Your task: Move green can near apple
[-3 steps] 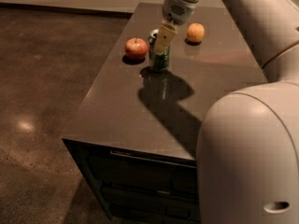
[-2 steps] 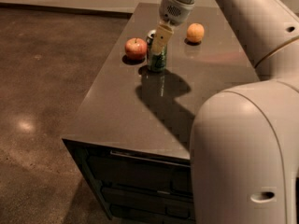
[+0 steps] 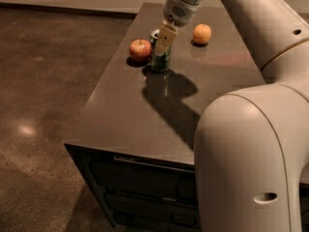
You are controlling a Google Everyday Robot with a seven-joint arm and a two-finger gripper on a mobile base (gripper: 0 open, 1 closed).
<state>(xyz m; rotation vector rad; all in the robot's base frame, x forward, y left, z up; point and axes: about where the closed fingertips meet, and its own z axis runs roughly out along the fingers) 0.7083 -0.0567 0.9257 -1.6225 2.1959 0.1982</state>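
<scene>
The green can (image 3: 160,62) stands upright on the dark table (image 3: 145,115), just right of the red apple (image 3: 140,50), with a small gap between them. My gripper (image 3: 161,48) reaches down from the upper right and is opening at the can's upper part. One pale finger (image 3: 164,36) lies across the front of the can and hides part of its silver top. The can's base is on or just above the tabletop.
A plain orange fruit (image 3: 202,34) sits at the back of the table, right of the can. My white arm (image 3: 251,129) fills the right side of the view. The table's left and front edges drop to a dark floor (image 3: 43,105).
The gripper and the green can have shifted slightly left, closer to the apple. The apple and the orange fruit have not moved.
</scene>
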